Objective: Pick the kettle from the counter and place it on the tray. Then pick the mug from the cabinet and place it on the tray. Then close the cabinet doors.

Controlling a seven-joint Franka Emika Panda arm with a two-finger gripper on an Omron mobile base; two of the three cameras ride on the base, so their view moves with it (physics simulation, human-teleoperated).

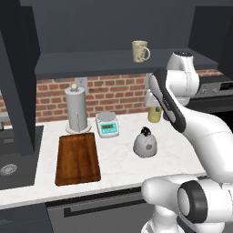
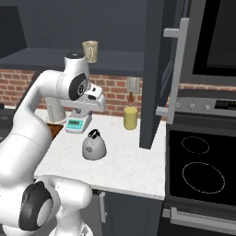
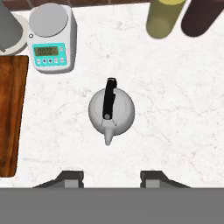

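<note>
The grey kettle point(image 1: 145, 144) point(image 2: 93, 146) point(image 3: 111, 109) with its black handle stands upright on the white counter point(image 1: 119, 164), right of the brown wooden tray point(image 1: 77, 158) point(image 3: 11, 118). My gripper point(image 3: 112, 178) point(image 2: 85, 111) hangs open well above the kettle, pointing straight down, with nothing between its fingers. The cream mug point(image 1: 140, 51) point(image 2: 90, 50) sits on the shelf of the open cabinet point(image 1: 113, 62). One of the cabinet doors point(image 2: 155, 73) stands swung out, with a silver bar handle. Another door point(image 1: 18, 91) stands open at the left.
A white-and-teal scale point(image 1: 107, 124) point(image 3: 50, 39) and a paper-towel cylinder point(image 1: 76, 109) stand behind the tray. A yellow bottle point(image 1: 154, 113) point(image 3: 164, 17) and a maroon bottle point(image 3: 201, 17) stand by the brick wall. A stove point(image 2: 203, 168) lies right of the counter and a sink point(image 1: 11, 159) left.
</note>
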